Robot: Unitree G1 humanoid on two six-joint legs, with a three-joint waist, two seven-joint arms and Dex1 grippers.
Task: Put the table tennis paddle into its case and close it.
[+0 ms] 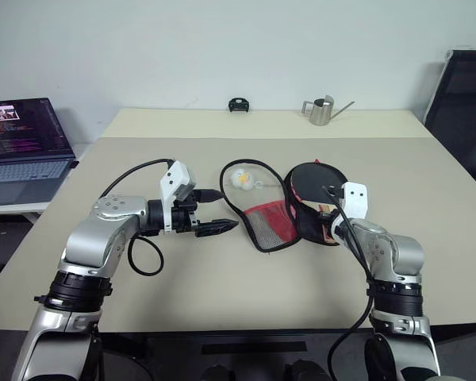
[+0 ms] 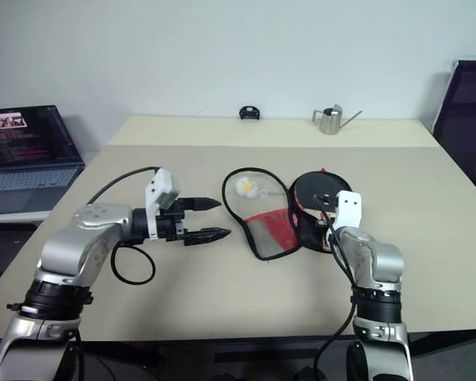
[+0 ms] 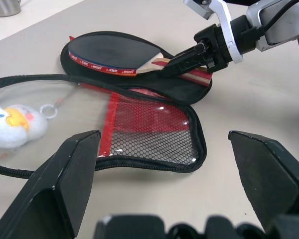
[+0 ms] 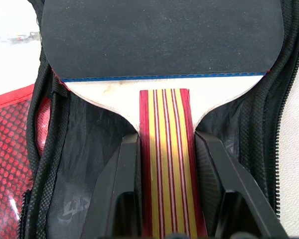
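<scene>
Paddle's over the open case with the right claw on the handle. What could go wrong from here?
1. The right claw grips the paddle by its handle inside the case; pulling out could drag the soft fabric or shift the paddle.
2. The open flap carries a plush keychain, which could snag in the zipper when the open left claw folds it.

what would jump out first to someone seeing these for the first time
The open case lies flat in the middle of the table, its red mesh flap spread beside the half that holds the table tennis paddle. The right pincer is clamped on the paddle's striped handle, black face lying in the case. The left pincer hovers open just left of the case, and a small white plush toy sits on the clear part of the flap.
</scene>
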